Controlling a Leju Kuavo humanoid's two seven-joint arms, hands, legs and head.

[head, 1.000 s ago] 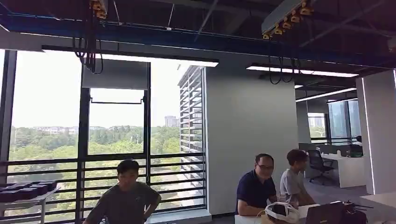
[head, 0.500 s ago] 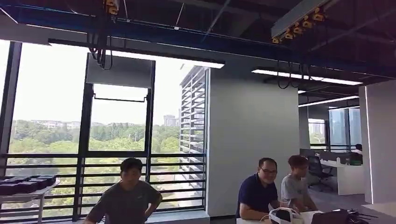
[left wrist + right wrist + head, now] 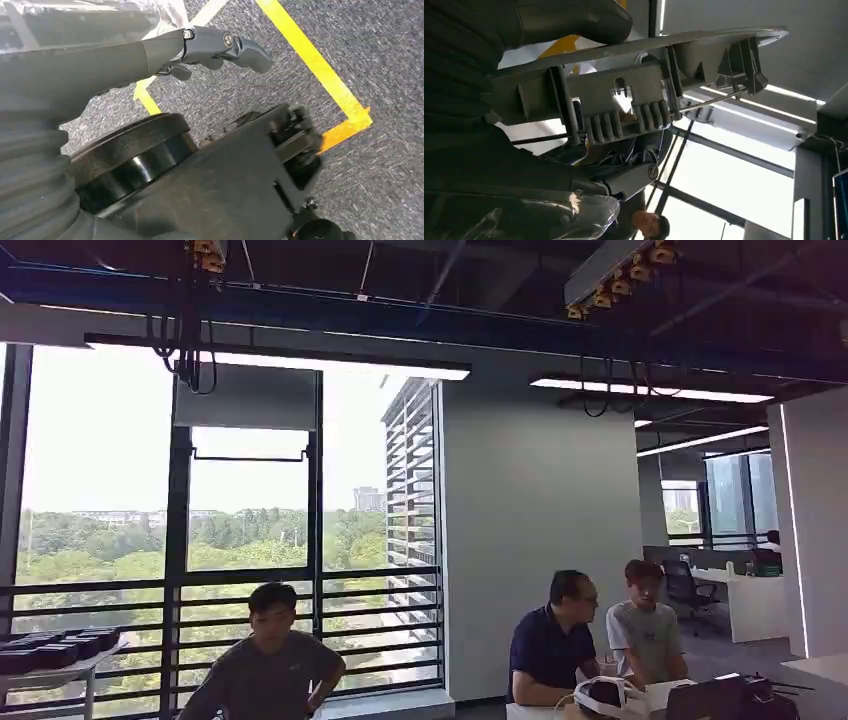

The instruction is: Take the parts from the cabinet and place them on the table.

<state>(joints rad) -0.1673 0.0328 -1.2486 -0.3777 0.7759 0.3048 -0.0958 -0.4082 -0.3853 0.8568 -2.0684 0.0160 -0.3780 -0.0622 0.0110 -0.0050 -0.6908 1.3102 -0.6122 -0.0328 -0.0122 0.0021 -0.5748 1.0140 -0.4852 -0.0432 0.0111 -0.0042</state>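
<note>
The whole head view has tilted back a little since half a second ago, so the camera moved, not the room. The seated person in the dark shirt (image 3: 548, 645) has turned from facing the camera to face the neighbour in the grey shirt (image 3: 645, 630).

The part (image 3: 634, 95), a long grey moulded plastic piece with ribs and clips, sits in the right hand (image 3: 484, 45). The thumb lies over its upper edge and the hand grips it. The other fingers are hidden behind the part, and its near end is lost in the dark of the hand. Past it are ceiling lights, window frames and a person's head.

The left hand (image 3: 200, 47) hangs over grey carpet marked with yellow tape (image 3: 320, 65). Its fingers (image 3: 181, 72) are stretched out, and it holds a black part beneath them.

In the head view a third person (image 3: 265, 665) at near left is cut off by the lower edge. Far left, a white surface (image 3: 70, 672) carries dark trays (image 3: 55, 650), too small to tell their contents. At right, a white headset (image 3: 605, 695) and a laptop (image 3: 705, 698) lie partly cropped in front of the seated pair.
</note>
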